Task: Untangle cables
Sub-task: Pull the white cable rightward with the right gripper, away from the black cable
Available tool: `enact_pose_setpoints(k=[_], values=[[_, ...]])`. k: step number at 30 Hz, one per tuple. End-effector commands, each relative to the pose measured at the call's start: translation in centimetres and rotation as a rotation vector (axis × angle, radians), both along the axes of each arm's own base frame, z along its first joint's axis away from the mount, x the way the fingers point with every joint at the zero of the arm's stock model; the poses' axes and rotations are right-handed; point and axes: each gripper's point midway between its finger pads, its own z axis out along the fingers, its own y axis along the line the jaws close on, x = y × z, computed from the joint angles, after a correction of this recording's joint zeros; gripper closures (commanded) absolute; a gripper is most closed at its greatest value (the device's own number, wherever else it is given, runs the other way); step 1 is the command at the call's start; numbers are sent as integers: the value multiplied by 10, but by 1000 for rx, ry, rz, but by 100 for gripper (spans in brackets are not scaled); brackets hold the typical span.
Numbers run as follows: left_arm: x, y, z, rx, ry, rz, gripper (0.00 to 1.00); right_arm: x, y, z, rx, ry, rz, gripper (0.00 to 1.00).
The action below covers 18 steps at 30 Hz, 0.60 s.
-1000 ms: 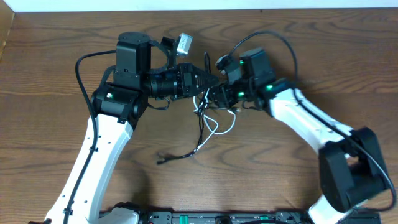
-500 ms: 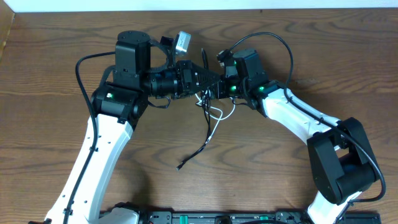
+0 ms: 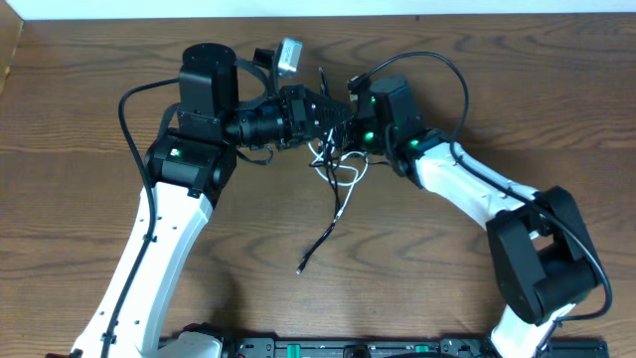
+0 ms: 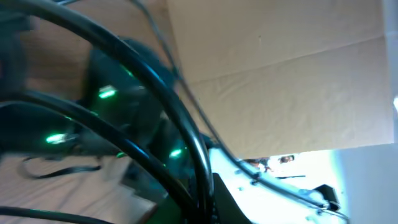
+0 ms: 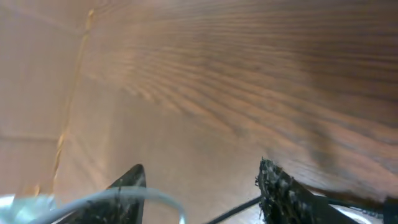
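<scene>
Near the middle of the wood-grain tabletop's (image 3: pixel 517 89) far edge, two white-and-black robot arms meet head to head. The left arm (image 3: pixel 159 229) reaches in from the near left corner and the right arm (image 3: pixel 467 184) from the near right corner.

Two cords are bunched between their tips. One thin black cord (image 3: pixel 333 214) runs from the bunch toward the near edge and ends in a small plug about midway across the tabletop. One thin white cord (image 3: pixel 345 179) makes a few small loose loops just below the bunch, crossing the black one.

Each arm carries one thicker lead: the left arm's thick black wire (image 3: pixel 123 111) and the right arm's thick black wire (image 3: pixel 463 89) both arch off in smooth curves.

The left jaws are closed tight. The overhead view does not show whether a cord is pinched in them, and the left wrist view is a blur of dark wires and green lights.

The right jaws stand partly apart. Brown wood shows between the two dark, rough-faced fingers (image 5: pixel 280 190), and a white strand and a black strand curve past their tips.

Bare matte wood stretches toward both side edges, and more lies between the plug and the near edge.
</scene>
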Motion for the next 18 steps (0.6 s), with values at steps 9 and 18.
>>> enact_pose_setpoints(k=[9,18], values=[[27,48,7,38,-162,100,93,7,-97,-72,-270,228,-265,79],[61,175,-94,608,14,585,93,-14,-216,-68,-376,380,-307,99]])
